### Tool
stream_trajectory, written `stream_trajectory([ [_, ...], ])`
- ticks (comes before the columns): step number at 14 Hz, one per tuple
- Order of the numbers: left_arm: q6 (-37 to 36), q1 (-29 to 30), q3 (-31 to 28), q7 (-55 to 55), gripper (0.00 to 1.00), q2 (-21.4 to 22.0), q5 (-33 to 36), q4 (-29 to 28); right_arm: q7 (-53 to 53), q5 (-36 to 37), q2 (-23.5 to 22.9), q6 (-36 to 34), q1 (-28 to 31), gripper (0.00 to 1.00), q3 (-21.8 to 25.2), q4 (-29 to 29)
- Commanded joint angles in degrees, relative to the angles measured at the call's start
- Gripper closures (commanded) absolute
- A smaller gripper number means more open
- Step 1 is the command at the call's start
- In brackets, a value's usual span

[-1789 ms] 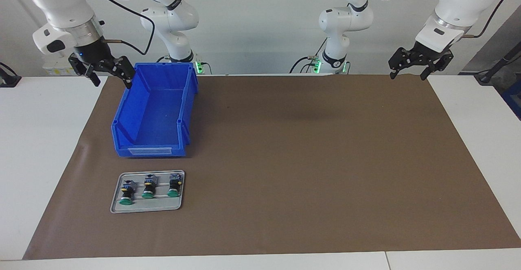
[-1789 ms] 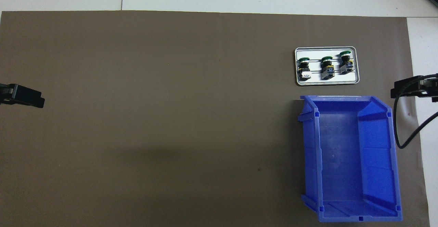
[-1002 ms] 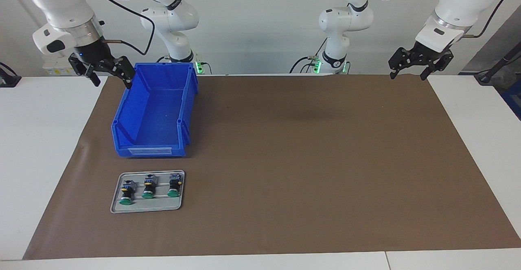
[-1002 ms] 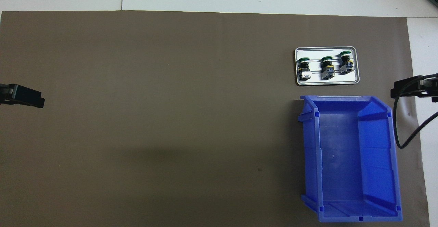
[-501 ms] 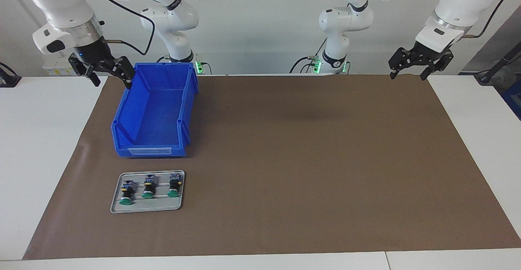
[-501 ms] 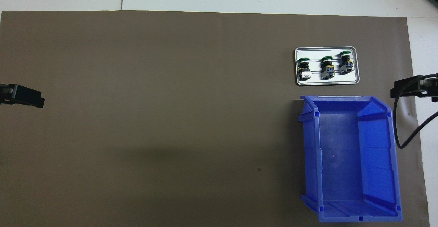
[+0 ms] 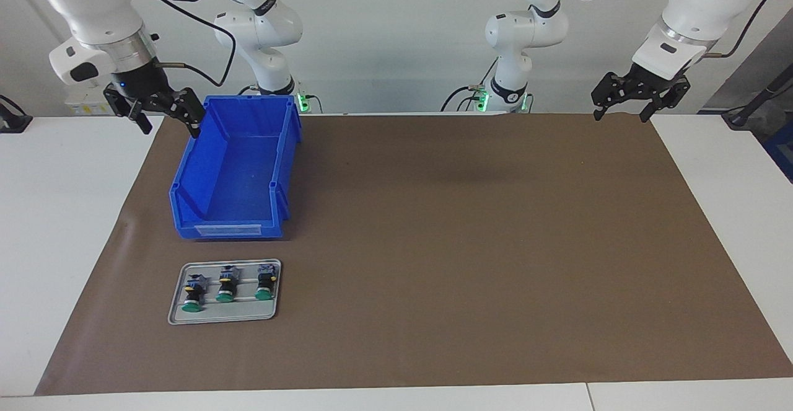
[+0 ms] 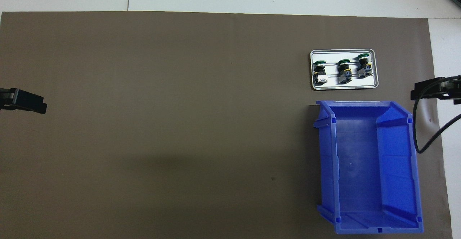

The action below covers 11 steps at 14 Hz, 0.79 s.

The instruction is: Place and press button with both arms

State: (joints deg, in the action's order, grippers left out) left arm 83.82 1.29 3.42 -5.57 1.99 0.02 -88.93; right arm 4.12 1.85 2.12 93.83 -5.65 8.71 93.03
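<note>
Three green-capped buttons lie on their sides in a small grey tray toward the right arm's end of the table. My right gripper hangs open in the air beside the blue bin's outer corner on the tray side, with nothing in it. Over the middle of the mat's edge at the left arm's end, my left gripper hangs open and empty. Both grippers are well apart from the buttons.
An empty blue bin stands between the tray and the robots. A brown mat covers most of the white table. A black cable hangs from the right arm beside the bin.
The right gripper has moved slightly beside the bin. The left arm, the buttons and the bin have not moved.
</note>
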Motion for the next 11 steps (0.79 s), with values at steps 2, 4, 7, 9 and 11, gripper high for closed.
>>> stream_trajectory([
  [2,0.0,0.9,0.4,0.5,0.0,1.6,-0.6,-1.8,0.2,-0.9,-6.1,7.5,-0.5,0.0,-0.3,-1.0],
  [4,0.0,0.9,0.4,0.5,0.0,1.6,-0.6,-1.8,0.1,-2.6,-10.9,14.5,-0.3,0.0,-0.3,-1.5],
  [7,0.0,0.9,0.5,0.5,0.0,1.6,-0.6,-1.8,-0.3,-2.5,-19.1,24.4,-0.5,0.0,-0.3,-1.6],
  [9,0.0,0.9,0.5,0.5,0.0,1.6,-0.6,-1.8,-0.5,-2.6,-23.7,30.2,-0.5,0.0,-0.5,-1.5],
  [11,0.0,0.9,0.5,0.5,0.0,1.6,-0.6,-1.8,-2.8,-3.1,-26.8,33.3,-0.5,0.0,-0.9,-1.0],
])
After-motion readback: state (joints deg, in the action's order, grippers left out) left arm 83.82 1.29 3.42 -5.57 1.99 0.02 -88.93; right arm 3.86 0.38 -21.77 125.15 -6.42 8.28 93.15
